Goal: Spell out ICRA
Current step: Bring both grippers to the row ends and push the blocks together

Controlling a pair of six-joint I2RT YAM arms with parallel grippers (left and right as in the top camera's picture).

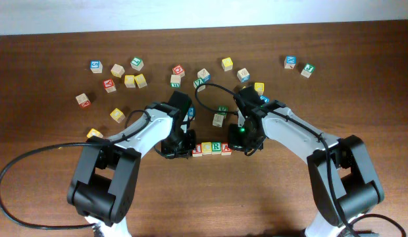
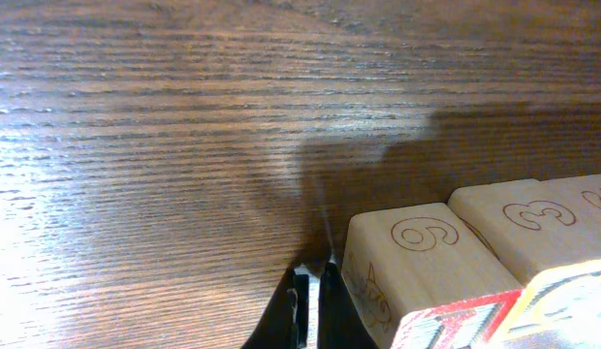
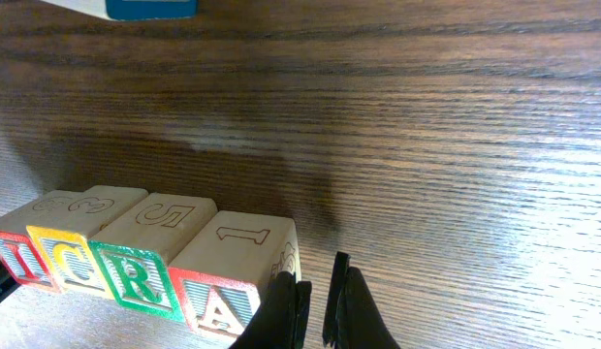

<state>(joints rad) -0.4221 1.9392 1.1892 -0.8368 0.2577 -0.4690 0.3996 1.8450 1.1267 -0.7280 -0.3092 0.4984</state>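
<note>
Two arms work here. The left gripper, jaws pinched almost together and empty, sits just beside the row of four blocks reading I, C, R, A. The right gripper, likewise nearly closed on nothing, flanks its A end. Roughly twenty loose blocks lie beyond both jaws on the dark wooden table.

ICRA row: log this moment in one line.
row: I-C-R-A spelled, blocks touching | left gripper: fingers nearly shut, beside I end | right gripper: fingers nearly shut, beside A end
</note>
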